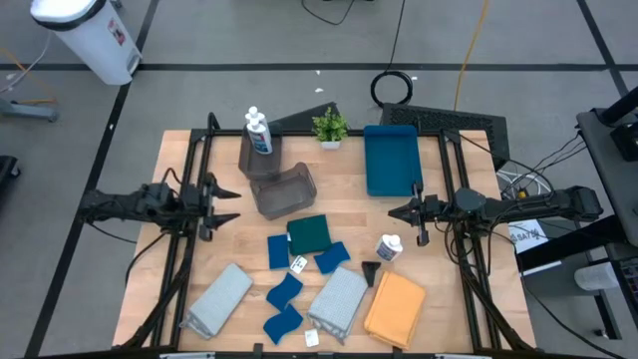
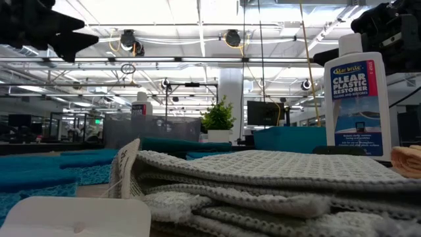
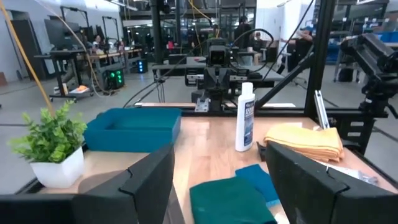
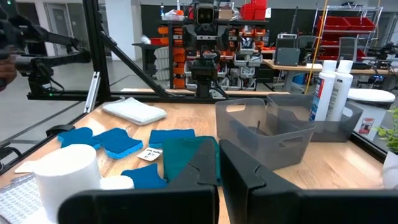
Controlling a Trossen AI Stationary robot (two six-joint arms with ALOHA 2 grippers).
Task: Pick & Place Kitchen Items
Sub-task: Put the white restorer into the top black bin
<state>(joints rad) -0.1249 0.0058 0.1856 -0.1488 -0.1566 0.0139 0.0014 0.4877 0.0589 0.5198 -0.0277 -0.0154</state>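
My left gripper (image 1: 235, 204) hovers open and empty over the table's left side, beside a grey bin (image 1: 284, 189). My right gripper (image 1: 391, 211) hovers shut and empty at the right, just far of a standing white bottle (image 1: 389, 246). Between them and toward the near edge lie a dark green cloth (image 1: 310, 234), several blue sponges (image 1: 284, 291), two grey cloths (image 1: 217, 299) (image 1: 339, 299) and an orange cloth (image 1: 396, 309). Two more bottles (image 1: 258, 132) stand in the far grey bin (image 1: 261, 158). The left wrist view shows the bottle (image 3: 245, 118) and the green cloth (image 3: 230, 199).
A blue tray (image 1: 391, 160) and a small potted plant (image 1: 330, 127) stand at the far edge. Black frame rails (image 1: 189, 249) run along both sides of the table. A small black object (image 1: 371, 271) lies by the orange cloth.
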